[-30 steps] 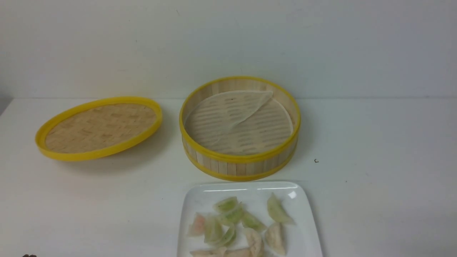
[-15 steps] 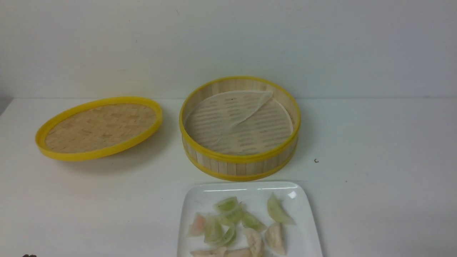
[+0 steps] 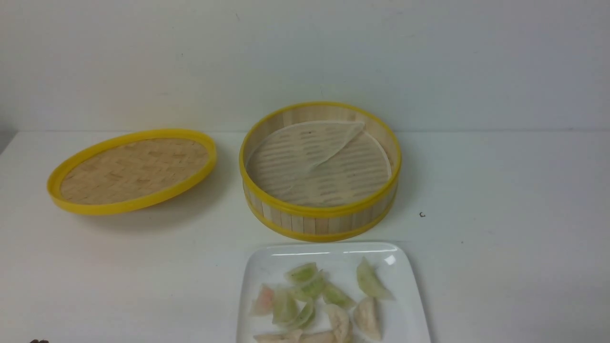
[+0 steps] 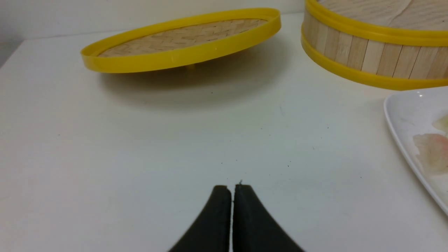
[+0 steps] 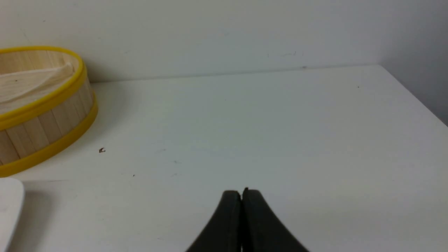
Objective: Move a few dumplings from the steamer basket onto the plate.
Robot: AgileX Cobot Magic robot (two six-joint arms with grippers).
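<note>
Pale pinkish soft dumpling (image 3: 265, 301) lies on the glossy white squarish plate (image 3: 405, 295), left side, robot-side of the round yellow-rimmed bamboo basket (image 3: 320, 210), seemingly nearer the closed black left gripper (image 4: 232, 189) than the closed right gripper (image 5: 241, 193); transfer judged complete.

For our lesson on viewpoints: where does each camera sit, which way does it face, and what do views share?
Front: between the arms, looking forward at the steamer basket and plate; neither tool shows.
Left wrist: facing the lid; shut left tool.
Right wrist: facing tabletop and wall; shut right tool.
Both wrist views share basket and plate.
</note>
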